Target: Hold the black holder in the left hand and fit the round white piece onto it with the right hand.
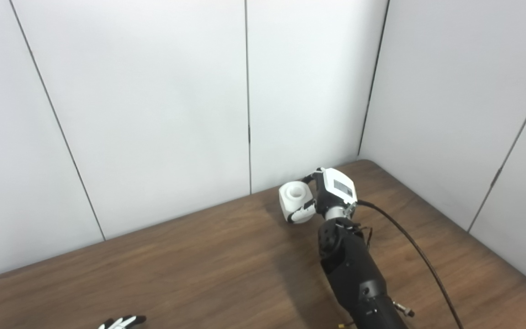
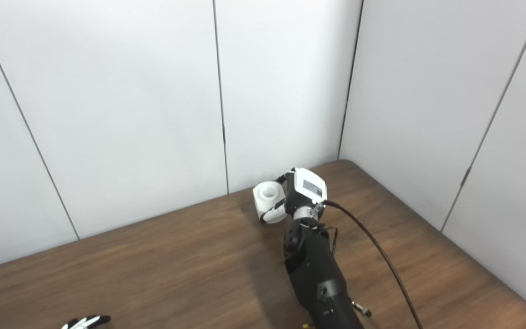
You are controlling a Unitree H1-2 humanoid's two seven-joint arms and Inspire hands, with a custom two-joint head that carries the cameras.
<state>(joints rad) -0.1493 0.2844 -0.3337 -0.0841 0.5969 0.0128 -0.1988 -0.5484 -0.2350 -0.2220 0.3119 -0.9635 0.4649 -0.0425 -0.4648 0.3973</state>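
Your right hand is far out over the table, near its back edge, at about 4 o'clock from the middle of the picture. It holds the white piece. The fingers curl around the piece from below and from the far side, and they press on its wall. The piece is on the 9 o'clock side of the hand, with its round opening turned up and a little toward you. You cannot tell if the piece touches the table or hangs just above it; a dark shadow lies under it on the wood.

The right arm comes in from the bottom edge at about 5 o'clock, and a black cable runs from the wrist to the bottom right.

Of your left hand you see only some fingertips, at the bottom edge near 7 o'clock. They are white with black ends, they lie low over the table and point toward 3 o'clock. They look a little apart, but you cannot tell if the hand is spread or closed, or if it holds something, because the rest is out of the picture. It is well apart from the right hand.

No black holder shows in either view. Behind the table stand plain white wall panels.
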